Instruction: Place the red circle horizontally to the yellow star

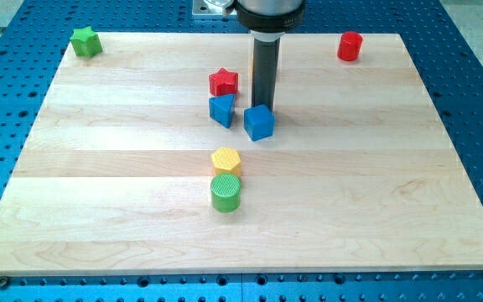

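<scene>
- Nearest the camera: green cylinder (225, 193), with yellow hexagon (225, 159) touching it on the side toward the view's top.
- Mid-worktop (376, 168): blue cube (259, 122), a second blue block (221, 109) just beside it at the view's left, red star (223, 82) behind that.
- Planted right behind the blue cube: my tip (264, 105), its very end partly hidden by the cube.
- No pincer fitted, so nothing spread or pinching; a bare rod only.
- Far off in the top-right corner: red circle (350, 46), well apart from my tip.
- Peeking past the rod's left edge: yellow sliver (253, 71), probably the target star; shape impossible to tell.
- Far top-left: green star (85, 41), out of play.
- Best approach, as a judgement: swing round to the circle's far right side, then push leftward and slightly down, staying on its centre line to prevent spinning off.
</scene>
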Action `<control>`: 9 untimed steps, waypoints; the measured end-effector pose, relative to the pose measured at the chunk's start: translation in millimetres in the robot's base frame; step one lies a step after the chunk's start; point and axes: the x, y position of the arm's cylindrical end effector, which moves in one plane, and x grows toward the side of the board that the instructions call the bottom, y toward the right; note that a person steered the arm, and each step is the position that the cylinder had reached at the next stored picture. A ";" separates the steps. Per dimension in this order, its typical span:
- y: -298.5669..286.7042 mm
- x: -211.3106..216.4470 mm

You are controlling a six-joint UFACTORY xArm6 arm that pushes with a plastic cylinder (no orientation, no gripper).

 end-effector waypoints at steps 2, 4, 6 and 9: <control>96.9 46.3; 113.2 119.2; 142.1 162.2; 53.8 224.5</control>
